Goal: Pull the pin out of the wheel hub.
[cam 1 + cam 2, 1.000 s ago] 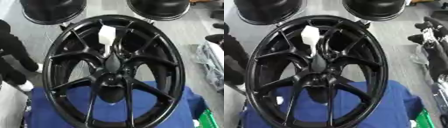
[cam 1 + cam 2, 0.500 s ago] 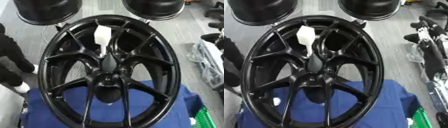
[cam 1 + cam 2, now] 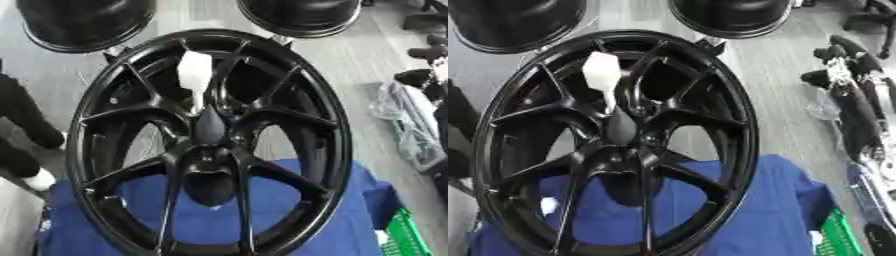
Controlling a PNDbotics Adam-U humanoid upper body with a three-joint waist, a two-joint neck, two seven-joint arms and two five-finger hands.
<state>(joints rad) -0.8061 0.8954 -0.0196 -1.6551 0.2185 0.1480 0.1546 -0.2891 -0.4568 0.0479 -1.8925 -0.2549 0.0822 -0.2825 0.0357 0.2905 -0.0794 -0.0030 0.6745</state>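
Can't tell what my hands are doing or holding, the left one shows in neither eye view and the right one only at the right edge. The black wheel (image 3: 210,145) stands tilted on a blue cloth (image 3: 201,220), hub (image 3: 208,165) facing me. The white pin (image 3: 602,72) sits in the upper spokes just above the hub, its narrow end pointing down toward it; two more black wheels (image 3: 83,22) lie behind.

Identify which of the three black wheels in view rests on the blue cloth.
The large spoked wheel in the middle, its lower rim over the blue cloth. The two other wheels sit behind it on the grey floor.
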